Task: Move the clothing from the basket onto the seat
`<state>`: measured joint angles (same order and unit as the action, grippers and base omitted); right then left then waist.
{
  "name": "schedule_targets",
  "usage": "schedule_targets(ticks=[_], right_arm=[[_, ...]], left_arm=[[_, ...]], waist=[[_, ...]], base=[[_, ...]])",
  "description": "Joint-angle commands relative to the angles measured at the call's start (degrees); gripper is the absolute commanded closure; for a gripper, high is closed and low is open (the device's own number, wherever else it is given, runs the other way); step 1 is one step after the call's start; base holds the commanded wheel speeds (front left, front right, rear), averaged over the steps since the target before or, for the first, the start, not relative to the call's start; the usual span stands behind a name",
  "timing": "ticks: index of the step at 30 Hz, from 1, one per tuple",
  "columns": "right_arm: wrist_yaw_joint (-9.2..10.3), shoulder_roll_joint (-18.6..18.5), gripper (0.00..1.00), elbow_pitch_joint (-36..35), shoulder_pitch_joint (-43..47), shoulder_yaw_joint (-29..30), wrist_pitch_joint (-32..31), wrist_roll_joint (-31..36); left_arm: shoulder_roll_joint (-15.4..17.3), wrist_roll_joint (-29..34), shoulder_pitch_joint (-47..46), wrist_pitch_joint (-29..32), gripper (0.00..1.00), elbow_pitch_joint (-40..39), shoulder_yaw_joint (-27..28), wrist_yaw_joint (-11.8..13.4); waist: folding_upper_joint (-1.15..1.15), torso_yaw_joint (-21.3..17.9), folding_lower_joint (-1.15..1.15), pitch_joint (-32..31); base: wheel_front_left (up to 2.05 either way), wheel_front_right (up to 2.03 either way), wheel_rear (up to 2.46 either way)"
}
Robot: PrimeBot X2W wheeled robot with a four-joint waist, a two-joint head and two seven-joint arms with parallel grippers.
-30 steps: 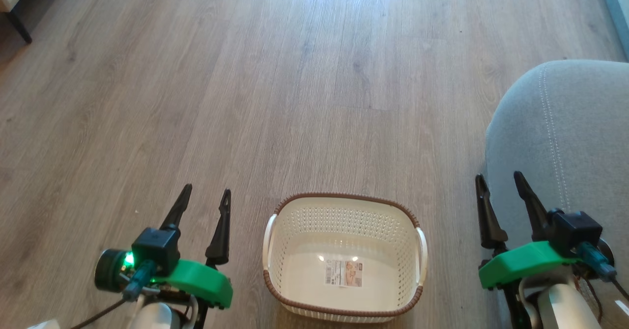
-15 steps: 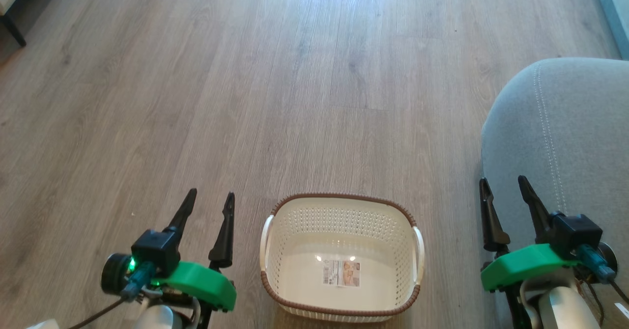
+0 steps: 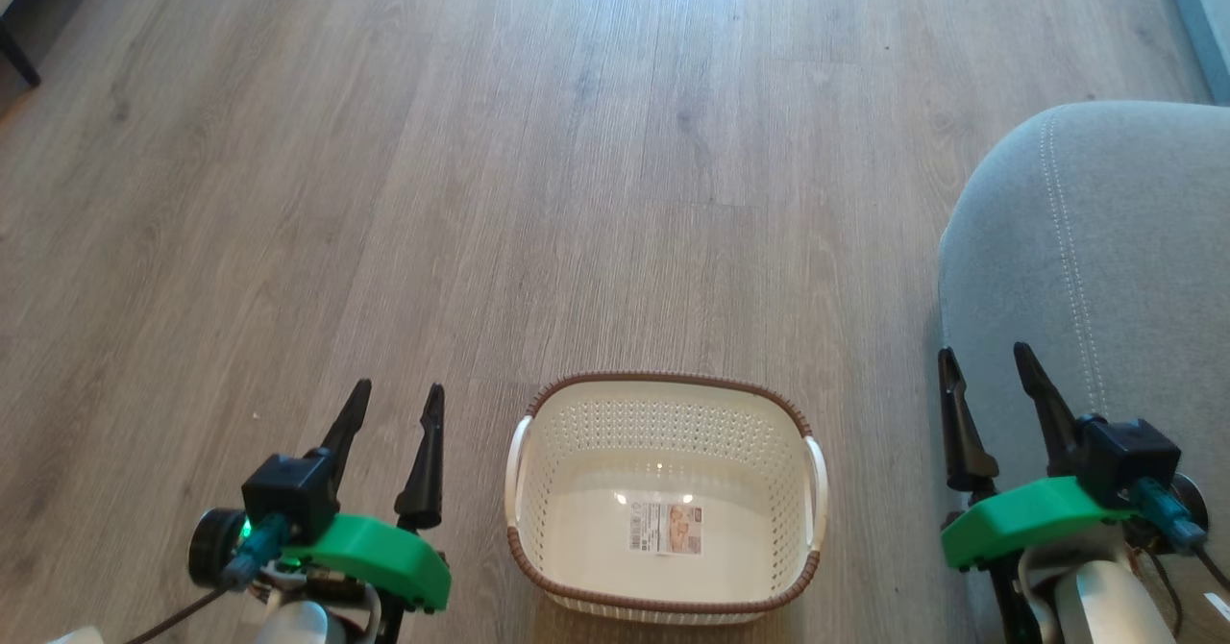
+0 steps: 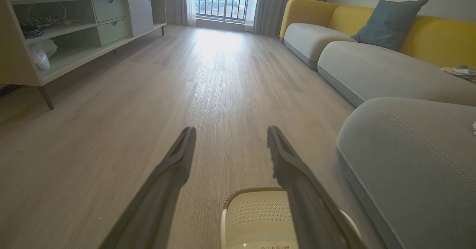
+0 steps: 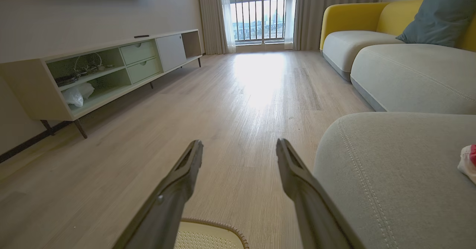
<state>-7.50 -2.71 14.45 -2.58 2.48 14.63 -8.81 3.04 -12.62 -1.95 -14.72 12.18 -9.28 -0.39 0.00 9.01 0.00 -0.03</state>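
Cream perforated plastic laundry basket [image 3: 663,421] w/ brown woven-look rim and two white side handles sits upright on the grey-brown wood-plank floor [image 3: 577,192], low centre in head view, btwn the two arms. Its bare btm carries a white paper label [image 3: 665,529] w/ a small pic and rows of print. The text is too small to read, so no brand legible.

L gripper [image 3: 400,387]: two long dark fingers on a green mount, spread wide, nothing btwn them. It hangs over the floor just left of the basket, not touching it. In left wrist view the basket's far rim peeks out under the right-hand finger.

R gripper [image 3: 984,349]: same build, jaws wide apart, holding nothing. It's just beside the rounded edge of the large grey fabric-upholstered seat [image 3: 1105,260], which has a line of pale stitching. The seat stands right of the basket, a strip of floor btwn them.

Of the clothing [image 5: 469,161], a small bit of red-and-white soft fabric shows, lying on top of the seat at the far right edge of right wrist view. The rest is cut off by the frame, so no lettering can be read.

Bkgd in wrist views:
- long low cream TV cabinet [image 5: 122,67] w/ pale green drawers along the left wall
- more grey sofa sections w/ a yellow backrest [image 5: 353,15]
- a blue-grey pillow [image 5: 438,18]
- a railed balcony window [image 5: 260,16] at the far end
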Motion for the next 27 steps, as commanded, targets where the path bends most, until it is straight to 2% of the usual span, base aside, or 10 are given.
schedule_targets(ticks=[1,21,22,27], right_arm=[[0.01,-0.2,0.0,-2.1,-1.2,-0.9,0.4,-0.2],[0.01,-0.2,0.0,-2.7,-1.5,-1.4,0.4,0.4],[0.0,0.0,1.0,-0.7,0.0,0.1,0.0,0.2],[0.0,0.2,1.0,2.7,0.4,0.3,-0.4,-0.7]], left_arm=[[-0.2,0.2,-1.7,-0.3,0.0,-1.5,2.0,-0.2],[-0.2,-1.7,-1.9,-0.3,0.0,-1.5,2.4,-0.8],[0.0,-1.4,0.0,0.0,1.0,0.5,0.2,-0.7],[0.0,-2.5,0.9,0.3,1.0,3.5,0.1,-0.8]], waist=[[0.0,0.0,0.0,0.1],[0.0,-0.1,0.0,0.3],[0.0,-0.1,0.0,0.3],[0.0,-0.3,0.01,0.4]], base=[[0.0,0.0,0.0],[0.0,0.0,0.0],[0.0,0.0,0.0],[0.0,0.0,0.0]])
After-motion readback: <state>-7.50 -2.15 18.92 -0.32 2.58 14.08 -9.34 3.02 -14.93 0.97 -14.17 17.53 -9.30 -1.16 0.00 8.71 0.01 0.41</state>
